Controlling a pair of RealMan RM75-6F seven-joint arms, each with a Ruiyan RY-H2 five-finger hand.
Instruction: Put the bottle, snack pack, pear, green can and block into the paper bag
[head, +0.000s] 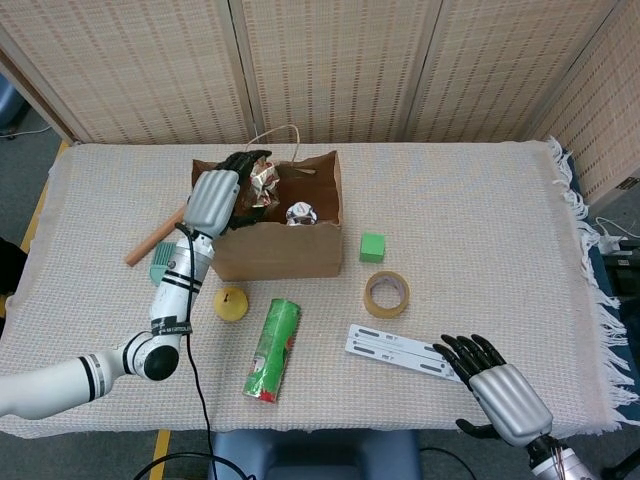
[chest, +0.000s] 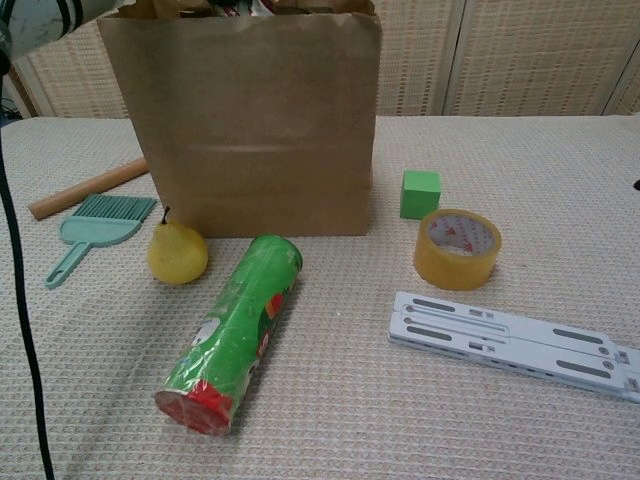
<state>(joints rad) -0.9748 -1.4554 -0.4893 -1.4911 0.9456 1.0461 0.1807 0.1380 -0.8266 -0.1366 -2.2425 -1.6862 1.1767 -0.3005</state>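
Woven reed screens are standing behind a table covered with a cream waffle-weave cloth (head: 480, 200). At the left edge of the layout, a wooden rolling pin (head: 155, 236) is lying diagonally, with a small teal plastic dustpan brush (chest: 92, 228) just beside it. The left hand (head: 218, 196) is reaching over the left rim of the upright brown paper bag (chest: 250, 120), gripping the crinkled silver-and-red snack pack (head: 262, 183) at the bag's mouth. Inside the bag, the silver top of the bottle (head: 299, 213) is showing. The yellow pear (chest: 177, 251) is resting on the cloth in front of the bag's left corner. The green cylindrical can with a red end (chest: 234, 328) is lying on its side just right of the pear. The small green cube block (chest: 420, 193) is sitting right of the bag, and a roll of tan packing tape (chest: 457, 247) is lying near it. A flat white slotted bracket (chest: 505, 340) is lying further forward. The right hand (head: 495, 385) is hovering over the near-right table edge, empty, with fingers extended and apart.
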